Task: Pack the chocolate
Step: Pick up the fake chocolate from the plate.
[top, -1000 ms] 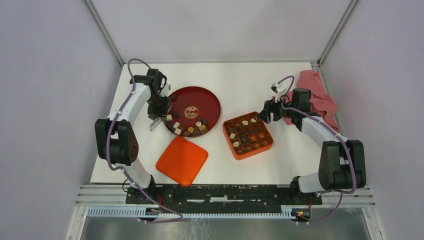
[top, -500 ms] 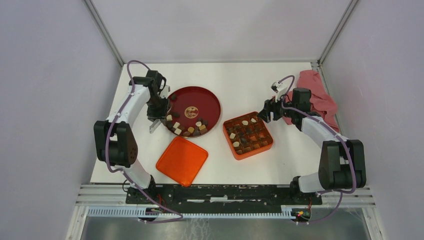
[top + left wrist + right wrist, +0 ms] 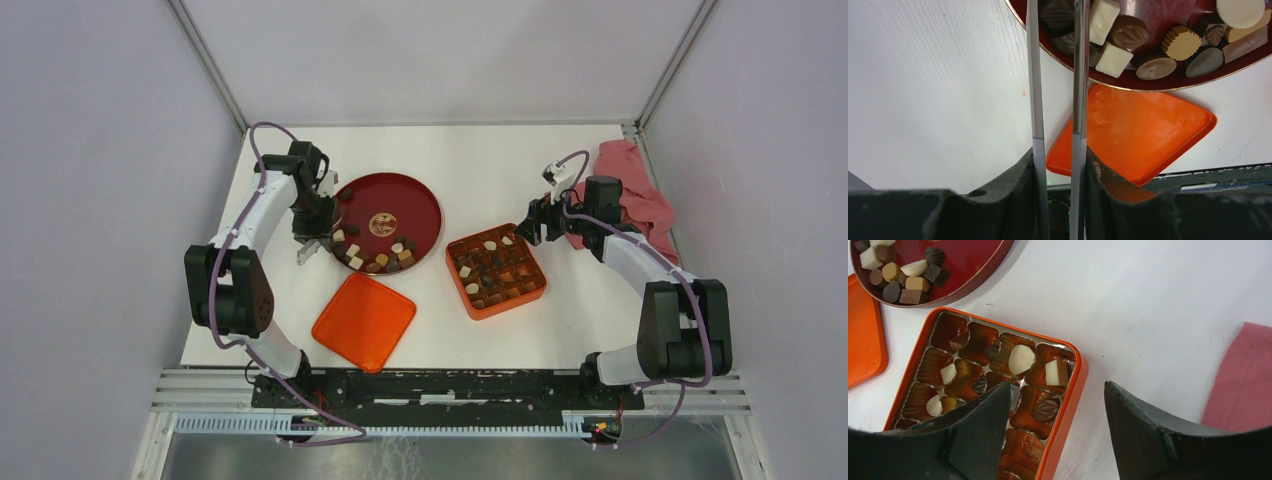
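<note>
Left of centre, chocolate (image 3: 375, 255) crowds the red plate's (image 3: 415, 198) near edge; more sits in the orange box (image 3: 1068, 405) to its right. Left gripper's (image 3: 325, 240) narrowed fingers (image 3: 1034, 75) flank a dark piece (image 3: 1057, 14), grip unclear; right gripper (image 3: 535, 222) gapes empty over the white, pale-walled table (image 3: 480, 160).

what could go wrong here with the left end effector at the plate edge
The left end effector's thin fingers flank a dark piece crowded against white cubes; lifting could drag neighbours along. That piece sits by the plate rim, so a slip may send it onto the table or orange lid. Several box cells are already filled; a careless drop could land on an occupied one.
</note>
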Robot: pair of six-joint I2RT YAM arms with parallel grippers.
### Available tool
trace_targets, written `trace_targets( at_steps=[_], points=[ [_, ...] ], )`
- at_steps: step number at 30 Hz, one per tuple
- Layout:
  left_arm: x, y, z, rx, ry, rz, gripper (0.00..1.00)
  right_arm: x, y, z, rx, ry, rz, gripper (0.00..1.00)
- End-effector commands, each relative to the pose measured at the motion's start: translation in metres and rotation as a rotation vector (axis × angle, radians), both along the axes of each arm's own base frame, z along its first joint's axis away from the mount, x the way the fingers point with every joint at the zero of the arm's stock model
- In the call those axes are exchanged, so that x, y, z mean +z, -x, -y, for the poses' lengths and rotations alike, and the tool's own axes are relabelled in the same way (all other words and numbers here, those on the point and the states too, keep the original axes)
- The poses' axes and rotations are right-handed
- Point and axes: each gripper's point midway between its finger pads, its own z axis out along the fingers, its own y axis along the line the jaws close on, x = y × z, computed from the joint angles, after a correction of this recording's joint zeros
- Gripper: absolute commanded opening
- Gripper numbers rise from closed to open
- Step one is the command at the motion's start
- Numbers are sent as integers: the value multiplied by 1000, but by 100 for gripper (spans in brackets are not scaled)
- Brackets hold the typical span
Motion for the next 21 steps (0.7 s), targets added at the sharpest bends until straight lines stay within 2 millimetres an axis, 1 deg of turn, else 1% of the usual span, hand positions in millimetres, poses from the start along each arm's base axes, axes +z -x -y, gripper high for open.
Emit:
trace_targets(
  at_steps=[1,5,7,11,16,21],
  points=[
    [30,-11,2,-27,39,114,40,16,-8,-3,14,-18,55,74],
    [38,-15,2,-10,47,149,40,15,-8,-3,13,-19,52,74],
    [35,-19,-1,7,46,159,40,15,-8,-3,15,-20,52,74],
    [31,-31,1,97,72,180,39,15,-8,-3,15,-19,53,74],
    [29,-46,7,153,99,189,39,15,-8,-2,12,-17,56,74],
    [29,-50,11,171,121,193,39,15,-8,-2,11,-17,54,74]
  ],
)
